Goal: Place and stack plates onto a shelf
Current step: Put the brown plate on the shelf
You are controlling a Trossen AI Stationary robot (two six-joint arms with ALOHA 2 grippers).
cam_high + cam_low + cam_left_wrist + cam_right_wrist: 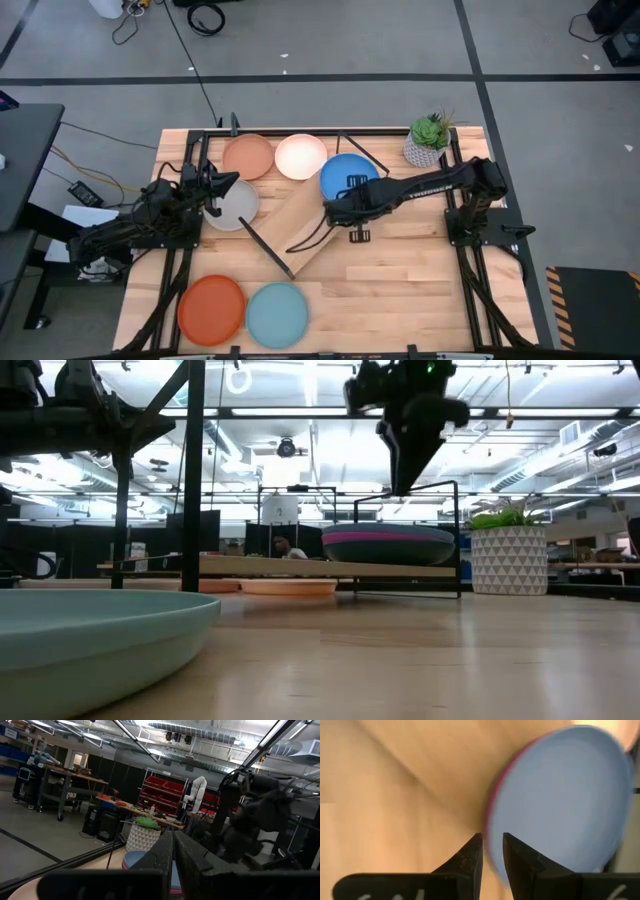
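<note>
1. Hovering over the near end of the stack, the right claw [334,210] hangs above the light-wood shelf board with its thin black rod frame [300,225], its fingers narrowly parted and holding nothing; in the right wrist view the fingertips [475,851] straddle the rim of the round matte blue plate [560,800].
2. The blue plate [345,175] lies on the shelf's far end, on top of a magenta plate [385,538].
3. To do this step well, judged from the layout: lift the right claw straight up so the rim is not dragged, and check that the stack sits fully on the board.
4. The left claw [215,188] waits over the pale grey round plate [233,205]; its fingers [162,857] are pressed together, empty.
5. The orange plate [211,309] and light blue plate [277,313] lie nearest on the pale wooden surface [400,290]; the salmon plate [248,156] and cream plate [301,156] lie beyond the shelf.
6. The low view reveals the magenta layer and the shelf's raised height; only the high view shows the shelf set at a slant.
</note>
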